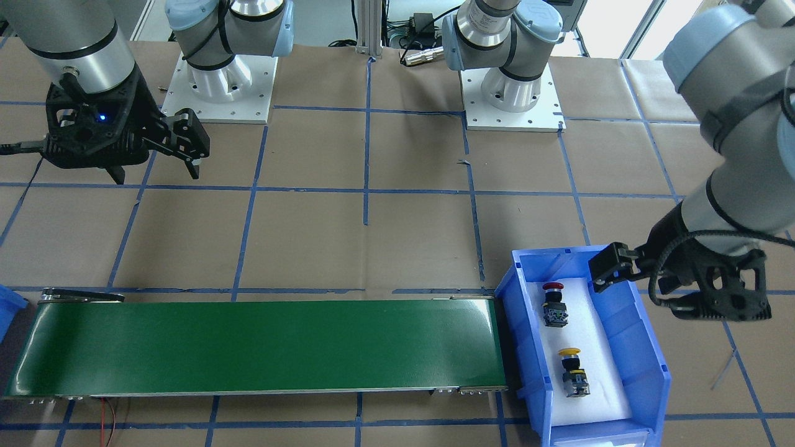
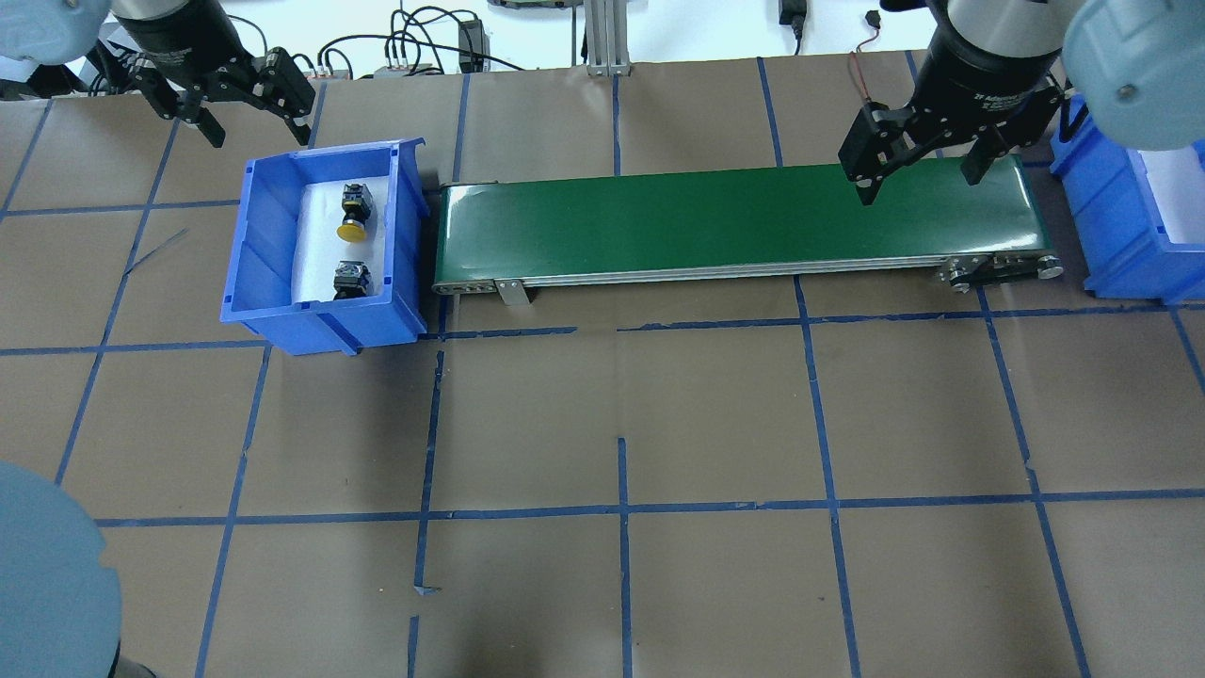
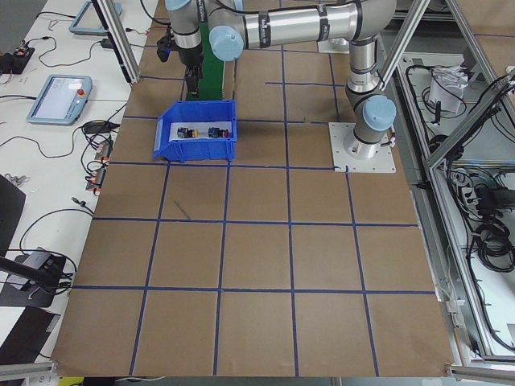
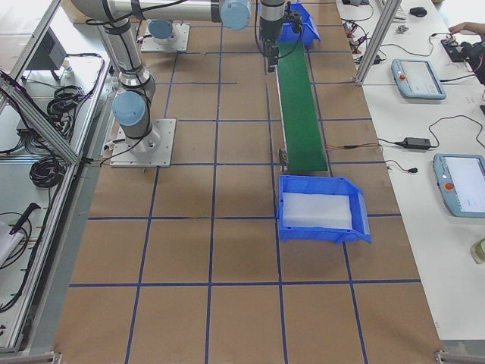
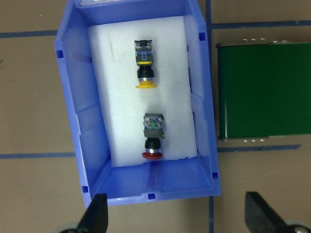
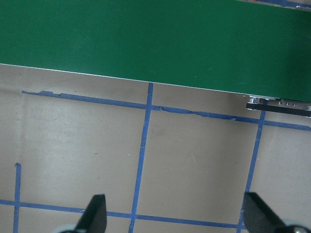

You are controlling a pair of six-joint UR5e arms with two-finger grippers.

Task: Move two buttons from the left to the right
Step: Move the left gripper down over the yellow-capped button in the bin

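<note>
Two buttons lie on white foam inside a blue bin at the belt's left end. The yellow button and the red button rest on their sides, a little apart. My left gripper hovers open and empty above the bin's far edge, nearest the red button. My right gripper hangs open and empty over the table beside the green conveyor belt.
The belt runs between the two bins. A second blue bin lined with white foam stands past its right end. Both arm bases sit on white plates on the brown paper table with blue tape lines.
</note>
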